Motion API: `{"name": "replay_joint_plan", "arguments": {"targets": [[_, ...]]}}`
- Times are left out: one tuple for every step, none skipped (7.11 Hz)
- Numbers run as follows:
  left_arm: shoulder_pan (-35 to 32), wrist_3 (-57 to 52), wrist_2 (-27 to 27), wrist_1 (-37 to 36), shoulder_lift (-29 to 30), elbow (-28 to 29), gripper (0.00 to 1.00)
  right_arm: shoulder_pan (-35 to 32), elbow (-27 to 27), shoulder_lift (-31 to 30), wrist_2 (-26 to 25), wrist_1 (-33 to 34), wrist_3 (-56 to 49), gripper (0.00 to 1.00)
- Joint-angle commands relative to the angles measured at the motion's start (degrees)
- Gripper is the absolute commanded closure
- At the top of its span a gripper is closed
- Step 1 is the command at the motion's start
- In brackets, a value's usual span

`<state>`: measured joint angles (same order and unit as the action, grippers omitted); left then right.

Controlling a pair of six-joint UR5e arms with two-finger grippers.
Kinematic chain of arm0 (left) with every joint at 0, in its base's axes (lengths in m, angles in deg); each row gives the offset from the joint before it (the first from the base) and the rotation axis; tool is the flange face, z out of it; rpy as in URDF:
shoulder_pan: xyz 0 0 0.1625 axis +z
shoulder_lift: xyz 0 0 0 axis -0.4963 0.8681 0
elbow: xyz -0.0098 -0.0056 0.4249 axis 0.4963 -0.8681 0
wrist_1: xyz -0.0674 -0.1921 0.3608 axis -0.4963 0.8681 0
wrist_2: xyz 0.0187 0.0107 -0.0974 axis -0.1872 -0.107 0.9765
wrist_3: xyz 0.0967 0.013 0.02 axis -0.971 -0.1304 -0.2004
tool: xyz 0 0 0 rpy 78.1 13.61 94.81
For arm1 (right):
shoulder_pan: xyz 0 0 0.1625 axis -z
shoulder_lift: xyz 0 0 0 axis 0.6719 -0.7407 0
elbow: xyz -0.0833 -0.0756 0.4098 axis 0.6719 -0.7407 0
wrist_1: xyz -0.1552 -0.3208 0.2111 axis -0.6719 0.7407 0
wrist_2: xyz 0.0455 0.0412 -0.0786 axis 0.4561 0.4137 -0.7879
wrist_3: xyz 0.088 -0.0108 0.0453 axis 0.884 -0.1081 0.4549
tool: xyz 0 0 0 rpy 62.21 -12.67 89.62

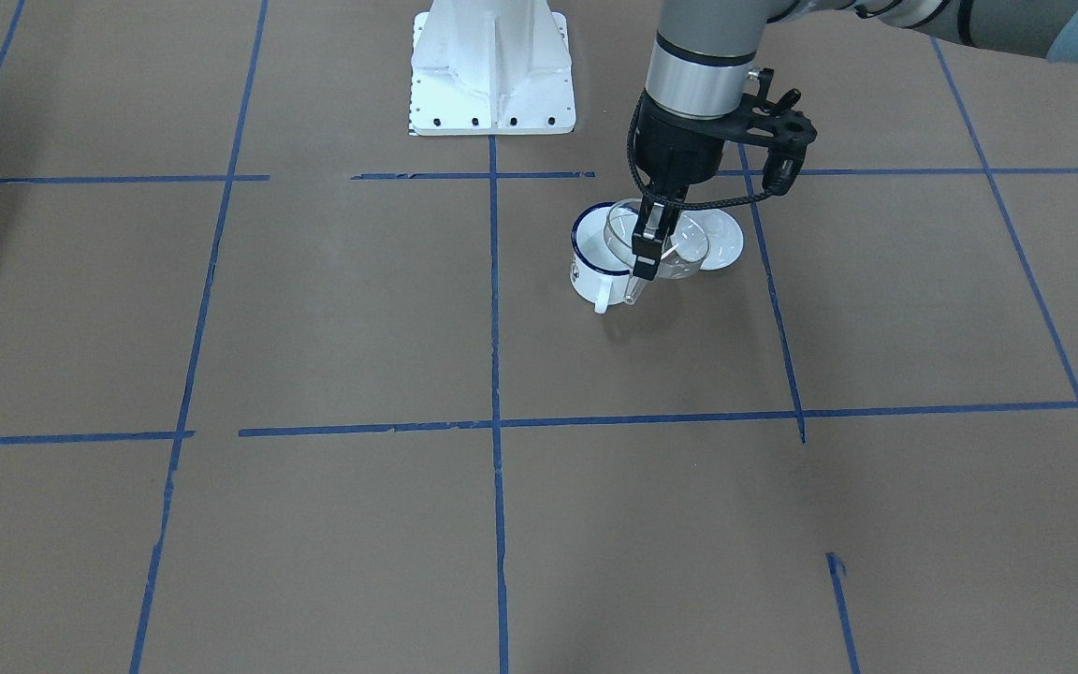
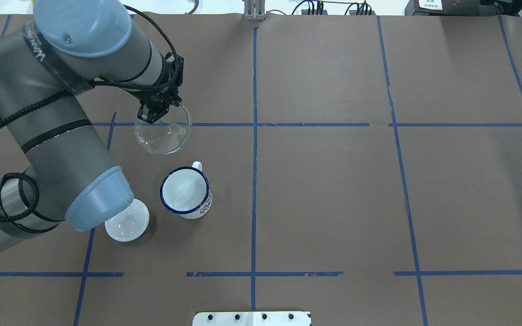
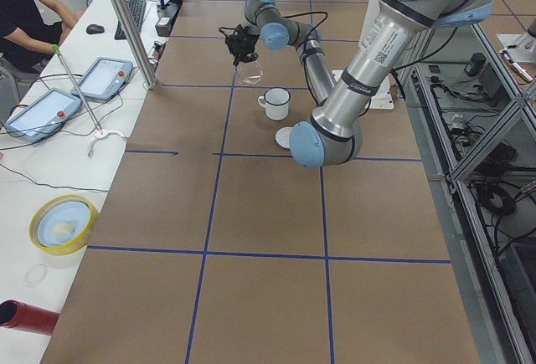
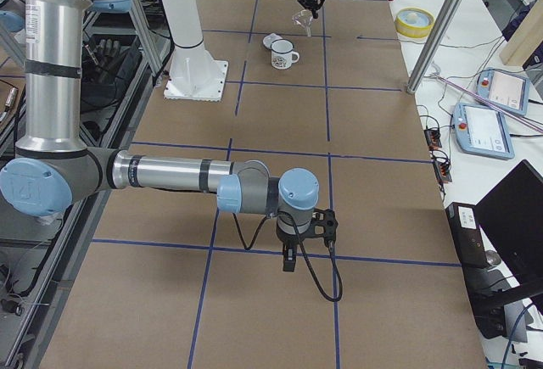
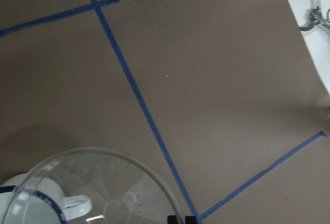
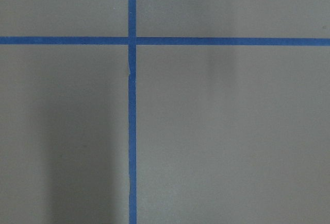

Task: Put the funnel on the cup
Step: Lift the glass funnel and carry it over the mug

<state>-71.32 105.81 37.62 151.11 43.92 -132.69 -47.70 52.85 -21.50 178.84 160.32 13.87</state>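
My left gripper is shut on the rim of the clear funnel and holds it in the air, mouth up and spout down. In the overhead view the funnel is beyond the cup and apart from it. The cup, a white mug with a dark blue rim, stands upright on the table with its handle turned away from the robot. In the front view the funnel overlaps the cup beside the gripper. The left wrist view shows the funnel with the cup below it. My right gripper hangs over bare table far away; I cannot tell its state.
A white round lid lies on the table next to the cup, partly under my left arm's elbow. The robot's white base stands at the table's near edge. A side bench with tablets and a metal post lines the far side.
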Motion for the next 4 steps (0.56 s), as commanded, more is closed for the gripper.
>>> {"name": "replay_joint_plan", "arguments": {"targets": [[1.82, -4.65, 3.18, -10.49, 2.77, 0.53, 1.00, 0.00, 0.00, 0.00, 0.00, 0.00, 0.00, 0.00], [2.96, -7.00, 3.18, -12.06, 3.38, 2.45, 1.00, 0.00, 0.00, 0.00, 0.00, 0.00, 0.00, 0.00], [3.32, -9.20, 3.18, -12.17, 5.56, 6.65, 1.00, 0.00, 0.00, 0.00, 0.00, 0.00, 0.00, 0.00], [4.55, -9.92, 3.18, -11.99, 6.36, 8.78, 1.00, 0.00, 0.00, 0.00, 0.00, 0.00, 0.00, 0.00]]}}
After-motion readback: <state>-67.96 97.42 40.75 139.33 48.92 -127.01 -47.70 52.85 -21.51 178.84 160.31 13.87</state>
